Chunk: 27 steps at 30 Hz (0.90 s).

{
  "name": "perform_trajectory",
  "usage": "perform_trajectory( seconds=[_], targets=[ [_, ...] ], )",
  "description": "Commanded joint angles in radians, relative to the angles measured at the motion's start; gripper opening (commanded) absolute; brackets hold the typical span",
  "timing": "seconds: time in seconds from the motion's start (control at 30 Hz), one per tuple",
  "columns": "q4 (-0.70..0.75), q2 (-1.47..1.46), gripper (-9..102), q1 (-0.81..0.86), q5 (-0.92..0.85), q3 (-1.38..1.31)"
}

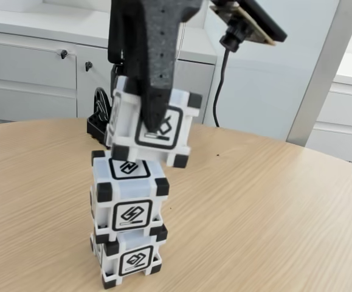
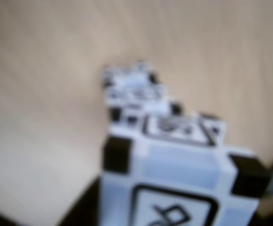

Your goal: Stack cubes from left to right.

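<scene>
2 cubes (image 1: 129,207) stand stacked on the table (image 1: 267,213); a 3rd cube (image 1: 154,121), tilted, sits just above them.

The table (image 1: 273,207) looks like light wood with fine lines in it, smooth and a little shiny. The cubes (image 1: 130,207) look like smooth white plastic with dull black corners. The gripper (image 1: 154,121) looks like black plastic, rough and grainy, not shiny. The cupboards (image 1: 30,73) behind look smooth, pale grey and matt.
</scene>
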Motion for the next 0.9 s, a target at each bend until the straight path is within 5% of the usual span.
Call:
perform_trajectory(
  seconds=[0.0,0.87],
  targets=[
    [0.005,0.005,18,0.006,0.02,-0.044],
    [0.005,0.005,17,0.012,0.086,-0.043]
  ],
)
